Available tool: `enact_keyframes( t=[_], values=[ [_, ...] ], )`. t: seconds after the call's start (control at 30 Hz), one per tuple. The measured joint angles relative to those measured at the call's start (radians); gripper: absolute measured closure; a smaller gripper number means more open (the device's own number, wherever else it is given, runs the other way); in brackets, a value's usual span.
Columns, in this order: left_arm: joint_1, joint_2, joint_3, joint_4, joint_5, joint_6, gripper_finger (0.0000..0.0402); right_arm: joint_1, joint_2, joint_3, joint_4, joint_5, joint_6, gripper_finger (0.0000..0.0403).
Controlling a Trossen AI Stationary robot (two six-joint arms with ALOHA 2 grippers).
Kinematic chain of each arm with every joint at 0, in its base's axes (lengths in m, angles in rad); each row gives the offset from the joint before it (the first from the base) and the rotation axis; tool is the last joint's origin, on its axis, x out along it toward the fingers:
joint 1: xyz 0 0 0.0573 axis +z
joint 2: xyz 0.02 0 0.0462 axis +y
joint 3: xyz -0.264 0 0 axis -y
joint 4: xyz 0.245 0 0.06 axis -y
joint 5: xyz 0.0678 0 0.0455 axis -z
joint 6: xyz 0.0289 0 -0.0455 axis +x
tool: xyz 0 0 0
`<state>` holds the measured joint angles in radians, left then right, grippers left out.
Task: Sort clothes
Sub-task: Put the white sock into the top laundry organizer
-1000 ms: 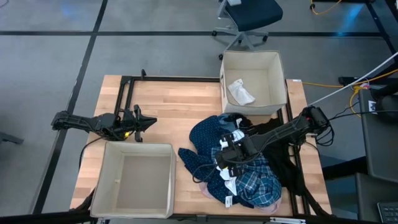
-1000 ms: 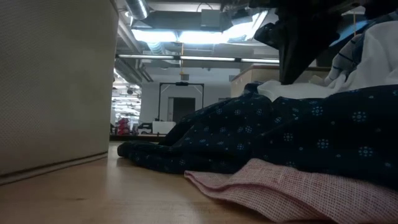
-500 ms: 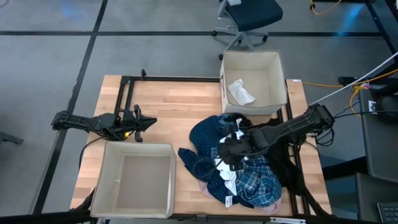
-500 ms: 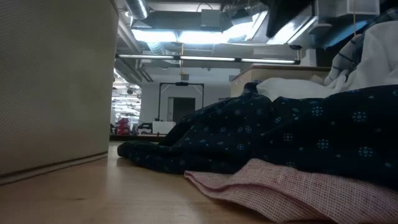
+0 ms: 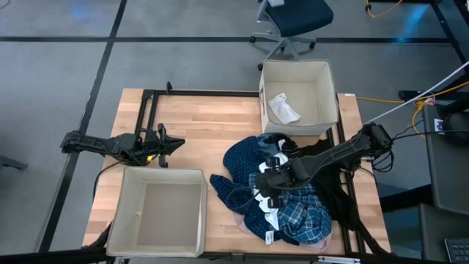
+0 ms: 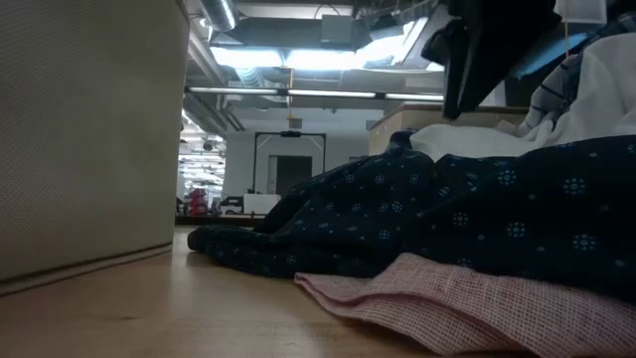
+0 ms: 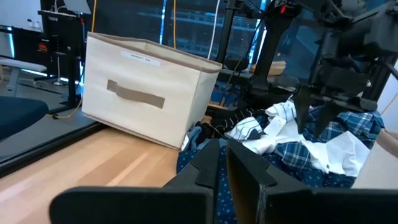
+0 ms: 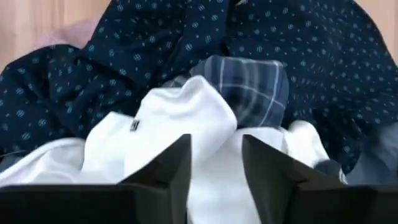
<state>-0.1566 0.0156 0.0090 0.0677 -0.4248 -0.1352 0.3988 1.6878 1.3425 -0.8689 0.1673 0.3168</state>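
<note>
Right end effector (image 8: 214, 165), fingers parted and empty, poised directly above soft white cloth garment (image 8: 186, 124) atop clothes heap; left end effector (image 7: 222, 163), clenched, well apart.

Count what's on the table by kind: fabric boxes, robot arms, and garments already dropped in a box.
Fabric boxes: 2 (near box, far box)
Robot arms: 2 (left gripper, right gripper)
Garments in a box: 1 (white piece)
Total: 5
</note>
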Motion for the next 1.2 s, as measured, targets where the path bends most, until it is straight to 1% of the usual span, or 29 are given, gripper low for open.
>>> enact_keyframes(
  t=[0.17,0.27,0.33,0.4,0.47,0.77,0.83,0.97,1.07,1.2],
  values=[
    [0.000,0.000,0.000,0.000,0.000,0.000,0.0382,0.000,-0.001,-0.037,0.049,0.047,-0.008,0.0216],
    [0.000,0.000,0.000,0.000,0.000,0.000,0.0382,0.000,-0.001,-0.062,0.075,0.051,-0.012,0.0210],
    [0.000,0.000,0.000,0.000,0.000,0.000,0.0382,0.000,-0.001,-0.081,0.092,0.051,-0.013,0.0214],
    [0.000,0.000,0.000,0.000,0.000,0.000,0.0382,0.000,-0.001,-0.093,0.118,0.050,-0.014,0.0228],
    [0.000,0.000,0.000,0.000,0.000,0.000,0.0382,0.000,-0.001,-0.094,0.127,0.050,-0.022,0.0252],
    [0.000,0.000,0.000,0.000,0.000,0.000,0.0382,0.000,0.008,-0.095,0.107,0.050,-0.060,0.0388],
    [0.000,0.000,0.000,0.000,0.000,0.000,0.0382,0.000,0.012,-0.095,0.103,0.051,-0.061,0.0395],
    [0.000,0.000,0.000,0.000,0.000,0.000,0.0382,0.000,0.010,-0.080,0.081,0.056,-0.061,0.0390],
    [0.000,0.000,0.000,0.000,0.000,0.000,0.0382,0.000,-0.012,-0.040,0.028,0.081,-0.061,0.0398],
    [0.000,0.000,0.000,0.000,0.000,0.000,0.0382,0.000,-0.052,0.026,-0.043,0.124,-0.063,0.0395]
  ],
)
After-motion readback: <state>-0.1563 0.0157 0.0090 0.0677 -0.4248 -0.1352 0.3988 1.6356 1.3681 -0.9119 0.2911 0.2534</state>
